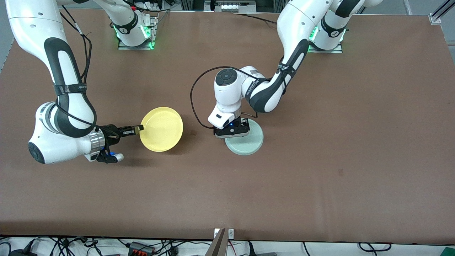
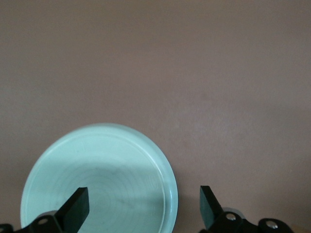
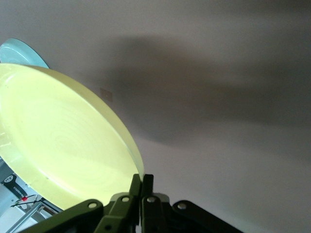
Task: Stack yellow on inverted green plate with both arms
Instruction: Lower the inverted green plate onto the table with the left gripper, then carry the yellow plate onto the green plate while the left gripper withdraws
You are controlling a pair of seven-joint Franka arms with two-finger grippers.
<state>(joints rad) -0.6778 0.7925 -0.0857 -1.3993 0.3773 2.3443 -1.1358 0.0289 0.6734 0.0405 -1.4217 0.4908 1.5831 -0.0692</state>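
The yellow plate [image 1: 161, 129] is held by its rim in my right gripper [image 1: 140, 127], which is shut on it and holds it still above the table. In the right wrist view the yellow plate [image 3: 63, 141] fills the frame beside my gripper [image 3: 142, 178]. The pale mint-green plate [image 1: 247, 142] lies on the table near the middle. My left gripper [image 1: 231, 131] hovers over its edge, open and empty. In the left wrist view the green plate [image 2: 104, 177] lies under my open left gripper [image 2: 144, 206].
The brown table [image 1: 320, 160] spreads wide around both plates. The arm bases [image 1: 137, 33] stand along the table edge farthest from the front camera. Cables lie past the table's near edge.
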